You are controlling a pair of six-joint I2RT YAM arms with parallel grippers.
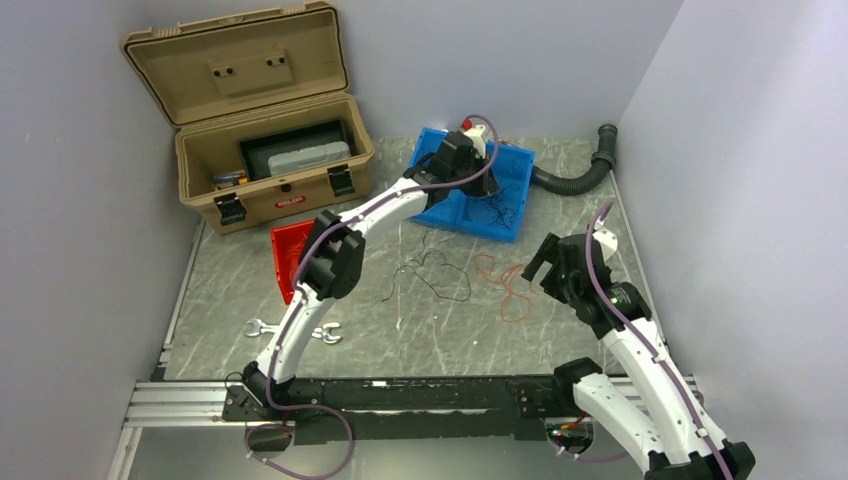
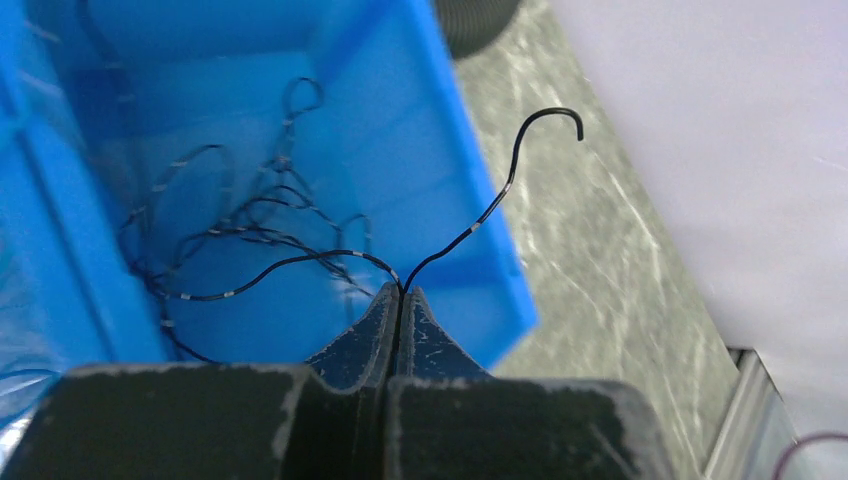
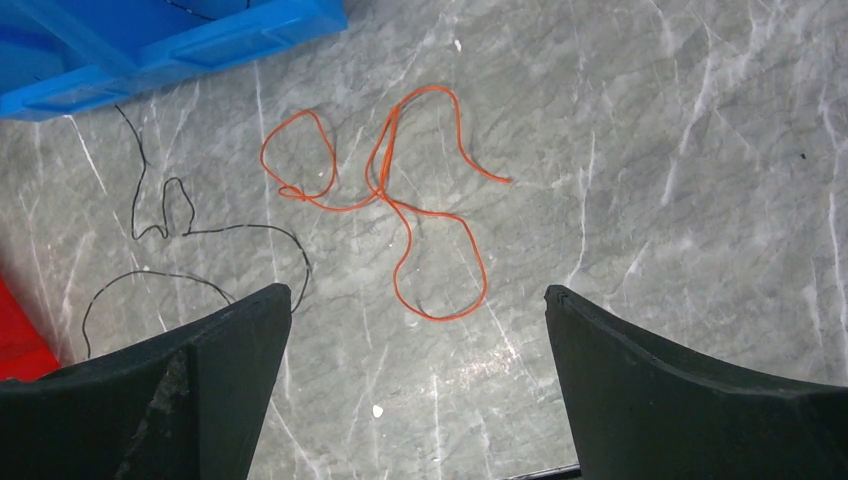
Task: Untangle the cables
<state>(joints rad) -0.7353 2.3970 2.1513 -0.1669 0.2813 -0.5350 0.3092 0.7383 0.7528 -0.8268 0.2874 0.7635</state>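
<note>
Hanging low in the lower right of the top view, the right gripper [image 3: 415,292] has its two fingers wide apart and nothing is between them. Under it, on the grey marble table [image 1: 400,330], lies the orange cable [image 3: 383,195] in several loose loops that cross at one point. Just beside it, toward the middle of the frame, a thin black cable [image 1: 430,270] lies on the table in open curves, apart from the orange one. Two wrenches [image 1: 262,327] lie at the lower left, and a red bin [image 1: 288,250] stands a little above them, partly behind the left arm. Farther back, the left gripper [image 2: 400,295] reaches into the blue bin [image 2: 455,120]. Its fingers are pressed together on a banded black cable [image 2: 300,260]; one end curves up over the bin wall, and the rest joins a tangle on the bin floor. A tan case [image 1: 270,170] stands open at the upper left, and a ribbed black hose [image 1: 575,180] lies at the upper right.
</note>
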